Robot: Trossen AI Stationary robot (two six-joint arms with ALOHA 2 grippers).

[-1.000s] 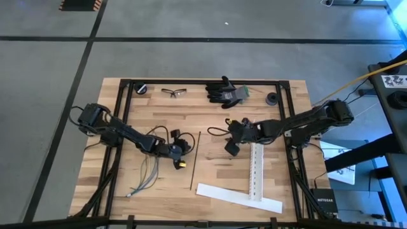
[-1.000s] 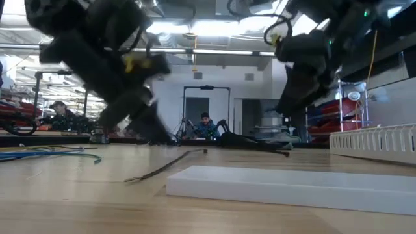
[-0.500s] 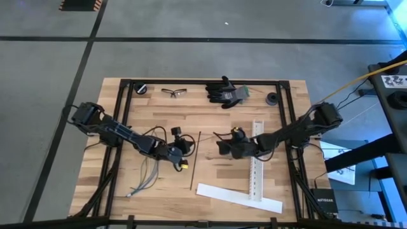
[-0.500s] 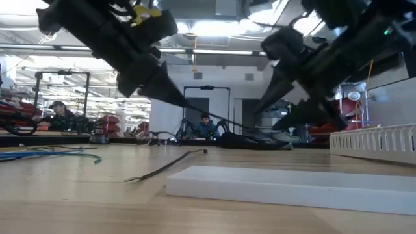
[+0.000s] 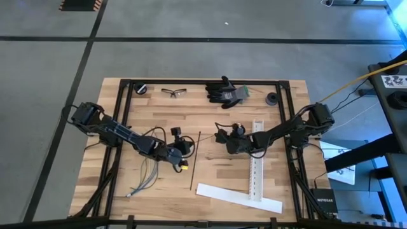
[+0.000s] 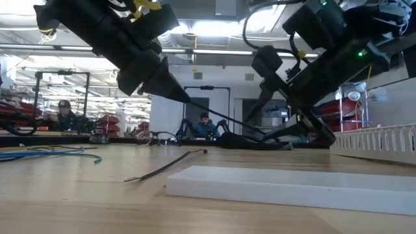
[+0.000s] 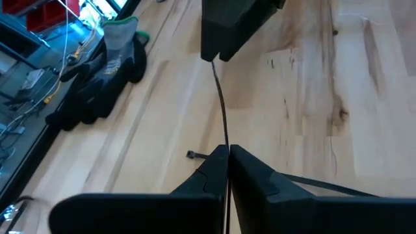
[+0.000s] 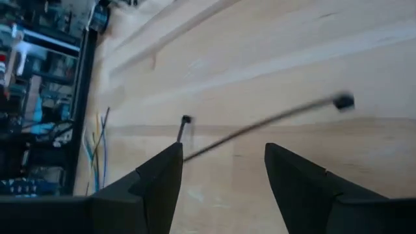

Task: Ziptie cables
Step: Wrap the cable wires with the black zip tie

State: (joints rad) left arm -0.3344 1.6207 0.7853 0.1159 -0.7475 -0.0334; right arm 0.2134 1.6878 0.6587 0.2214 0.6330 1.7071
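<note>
My left gripper (image 7: 227, 155) is shut on a thin black ziptie (image 7: 223, 110) above the middle of the table. The ziptie runs on toward my right gripper (image 8: 221, 162), which is open. It crosses just ahead of those two fingers, and its head (image 8: 343, 101) lies past one of them. Whether it touches them I cannot tell. A second ziptie (image 5: 194, 162) lies flat on the wood between the arms. The cables (image 5: 145, 175) lie limp on the table near its left front, beside my left arm. My left gripper pinches the ziptie's strap (image 7: 227, 146) between its two fingertips. The fingers slant down from the table's left, and the strap sticks straight out ahead of them, along their line. The ziptie is lifted off the wood and slopes down toward my right gripper.
A white perforated strip (image 5: 255, 162) and a flat white strip (image 5: 238, 197) lie at the right front. Black gloves (image 5: 226, 92) and safety glasses (image 5: 173, 92) lie at the far edge. Black frame rails (image 5: 124, 127) run along both sides. People sit in the room beyond the table.
My right gripper has sunk toward the table and toward my left gripper, rolling about its own line, so its open fingers now stand at the ziptie's free end. My left gripper rose a little at first, then kept still.
</note>
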